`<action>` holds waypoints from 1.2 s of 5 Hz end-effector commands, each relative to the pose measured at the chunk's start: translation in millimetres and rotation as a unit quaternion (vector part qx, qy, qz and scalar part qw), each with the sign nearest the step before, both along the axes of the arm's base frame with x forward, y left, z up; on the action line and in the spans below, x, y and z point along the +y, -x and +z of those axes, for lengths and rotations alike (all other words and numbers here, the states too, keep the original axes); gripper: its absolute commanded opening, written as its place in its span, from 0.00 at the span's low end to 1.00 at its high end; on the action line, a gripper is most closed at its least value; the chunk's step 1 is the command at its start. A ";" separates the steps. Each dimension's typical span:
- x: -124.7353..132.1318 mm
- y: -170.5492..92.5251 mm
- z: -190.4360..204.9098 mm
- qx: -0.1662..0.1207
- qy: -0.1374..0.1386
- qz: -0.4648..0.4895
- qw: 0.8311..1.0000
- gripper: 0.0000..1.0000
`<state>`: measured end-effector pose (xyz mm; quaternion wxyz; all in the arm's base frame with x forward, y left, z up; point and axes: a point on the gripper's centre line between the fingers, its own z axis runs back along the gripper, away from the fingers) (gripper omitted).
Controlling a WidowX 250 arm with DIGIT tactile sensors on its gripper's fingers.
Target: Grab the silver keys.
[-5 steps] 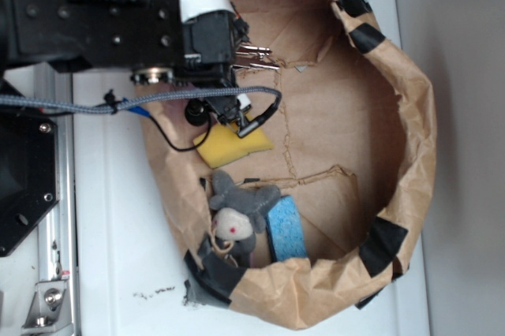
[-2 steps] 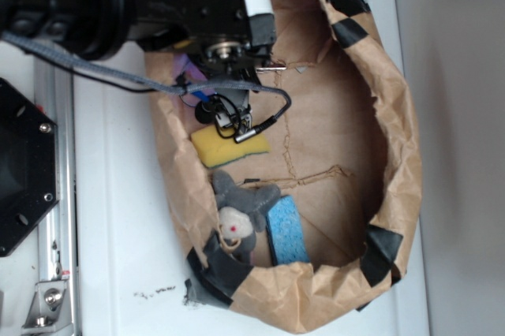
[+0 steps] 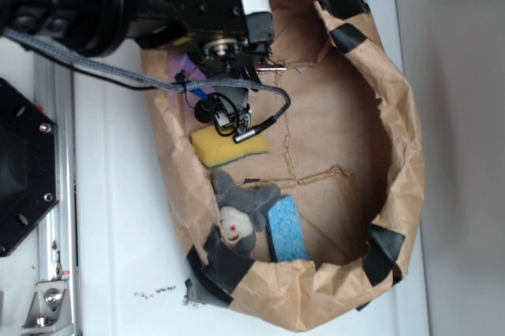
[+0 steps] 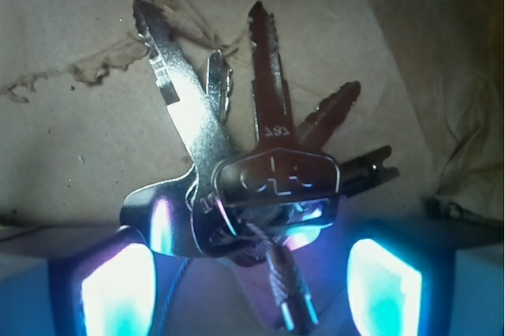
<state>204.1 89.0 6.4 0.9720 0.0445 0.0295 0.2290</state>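
Inside a crumpled brown paper bag, the black gripper spreads its pads either side of fanned shiny silver keys, near a yellow sponge.

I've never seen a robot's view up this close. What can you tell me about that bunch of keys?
The silver keys are a fanned bunch of shiny metal keys, their blades pointing away from the camera, their heads joined low down, where a thin wire loop with a threaded clasp hangs. One key bears stamped digits. They lie on the brown paper bag's creased floor, between the gripper's two glowing fingers; whether these touch them is unclear.
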 end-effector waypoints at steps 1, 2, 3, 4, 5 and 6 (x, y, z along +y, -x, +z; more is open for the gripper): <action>3.7 15.2 -16.9 0.026 0.019 0.002 0.999 0.00; 4.7 15.2 -17.3 0.023 0.024 0.004 0.999 0.00; 2.6 14.7 -12.9 0.012 0.039 0.015 0.999 0.00; -3.2 11.4 -0.4 -0.009 0.063 0.019 0.998 0.00; -11.8 9.6 6.3 -0.020 0.077 0.022 0.997 0.00; -16.3 14.2 29.0 -0.050 0.102 0.013 0.993 0.00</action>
